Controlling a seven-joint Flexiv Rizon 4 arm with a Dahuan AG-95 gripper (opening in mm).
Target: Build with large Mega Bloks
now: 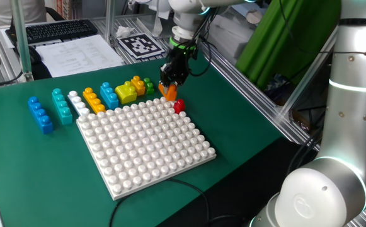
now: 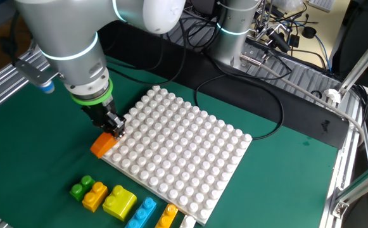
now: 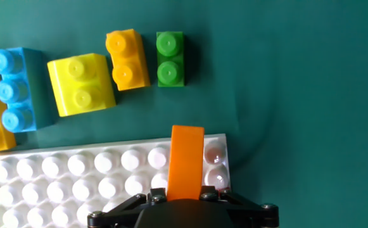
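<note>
Where one fixed view looks across the green table, the gripper [image 1: 169,84] hides most of the orange brick [image 1: 170,93] it clamps at the white baseplate's [image 1: 146,142] upper right corner; a red brick [image 1: 179,105] peeks out just below. From the other fixed view, that brick tilts at the plate's left corner, jaws partly closed on it. Through the hand view, it covers corner studs; its lower end is hidden.

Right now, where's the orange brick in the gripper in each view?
One fixed view: orange brick at the baseplate's far corner, under the gripper.
The other fixed view: orange brick at the baseplate's left corner.
Hand view: bottom centre, over the corner.
Shared landmark: green brick.
</note>
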